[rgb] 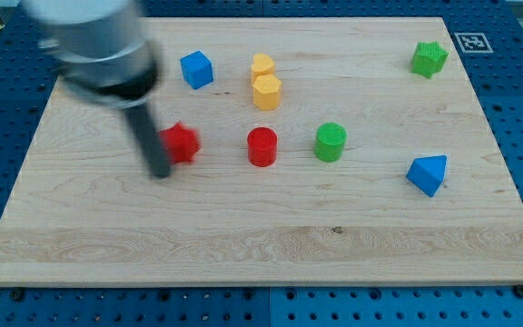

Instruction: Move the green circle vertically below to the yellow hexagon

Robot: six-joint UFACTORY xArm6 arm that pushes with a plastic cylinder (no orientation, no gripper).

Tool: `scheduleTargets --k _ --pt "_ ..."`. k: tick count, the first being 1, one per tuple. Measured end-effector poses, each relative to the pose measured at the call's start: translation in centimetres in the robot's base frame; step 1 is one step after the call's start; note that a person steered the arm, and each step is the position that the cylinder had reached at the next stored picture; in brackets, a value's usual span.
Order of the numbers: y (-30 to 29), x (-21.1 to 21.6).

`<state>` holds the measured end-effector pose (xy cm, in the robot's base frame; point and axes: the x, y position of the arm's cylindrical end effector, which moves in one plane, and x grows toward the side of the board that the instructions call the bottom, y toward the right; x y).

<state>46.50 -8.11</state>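
The green circle (330, 142) stands on the wooden board (243, 245), right of centre. The yellow hexagon (267, 92) stands up and to the left of it, with a second yellow block (262, 65) touching its top side. My tip (160, 172) is at the view's left, blurred, just left of and slightly below a red star-like block (182, 142). It is far left of the green circle and touches neither the green circle nor the yellow hexagon.
A red cylinder (262, 146) stands directly below the yellow hexagon, left of the green circle. A blue cube (196, 69) is at upper left, a green star (429, 58) at upper right, a blue triangular block (428, 173) at right.
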Motion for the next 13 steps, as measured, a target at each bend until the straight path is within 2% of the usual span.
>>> scheduleTargets --k 1,2,3,4,5,6,7,8,9,10,11,12,13 --pt "6.1 -9.4" --pt "4.1 -3.0" --pt "3.4 6.3" --pt "8.3 6.9" --pt "15.3 -2.8" --pt "15.8 -5.4" --pt "15.8 5.2" --pt "11.3 8.5" --pt "6.2 0.8" --pt "10.8 -3.2" --pt "12.7 3.6" --pt "14.5 -2.2" --pt "14.8 -4.4"
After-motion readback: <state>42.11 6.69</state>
